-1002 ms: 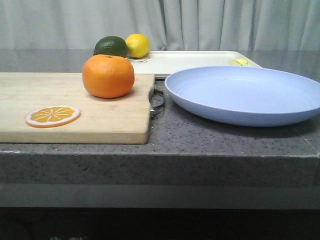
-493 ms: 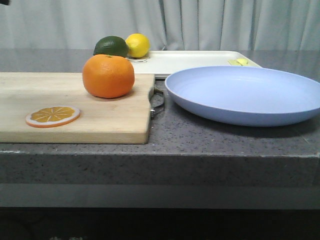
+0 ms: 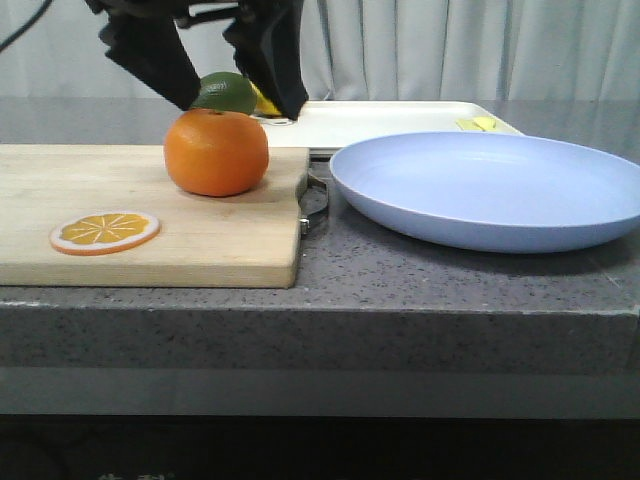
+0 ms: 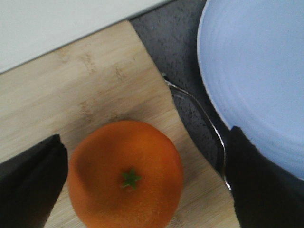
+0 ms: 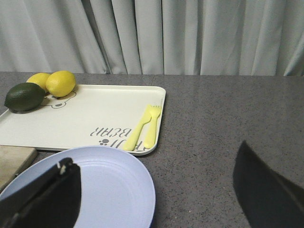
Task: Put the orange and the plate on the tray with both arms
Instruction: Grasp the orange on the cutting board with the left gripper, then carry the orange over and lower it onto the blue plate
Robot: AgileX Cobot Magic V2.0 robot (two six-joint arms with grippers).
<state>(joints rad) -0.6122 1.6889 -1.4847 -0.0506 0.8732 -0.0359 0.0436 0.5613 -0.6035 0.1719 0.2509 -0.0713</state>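
The orange point(image 3: 217, 152) sits on the wooden cutting board point(image 3: 120, 215), also in the left wrist view point(image 4: 126, 173). My left gripper point(image 3: 232, 100) hangs open just above it, one black finger on each side, not touching. The lavender-blue plate point(image 3: 495, 190) lies on the counter to the right of the board, also in the left wrist view point(image 4: 256, 71) and the right wrist view point(image 5: 114, 187). The cream tray point(image 3: 380, 122) lies behind them, also in the right wrist view point(image 5: 90, 118). My right gripper point(image 5: 156, 199) is open above the plate's edge; it is not in the front view.
An orange slice disc point(image 3: 105, 231) lies on the board's front left. A dark green avocado point(image 5: 24, 96) and lemons point(image 5: 60, 83) sit on the tray's far corner, yellow cutlery point(image 5: 145, 126) near its other end. The board's metal handle point(image 3: 315, 200) faces the plate. Curtains close the back.
My left gripper has come down into the front view from the left and now hangs open over the orange. The orange, plate and tray have not moved.
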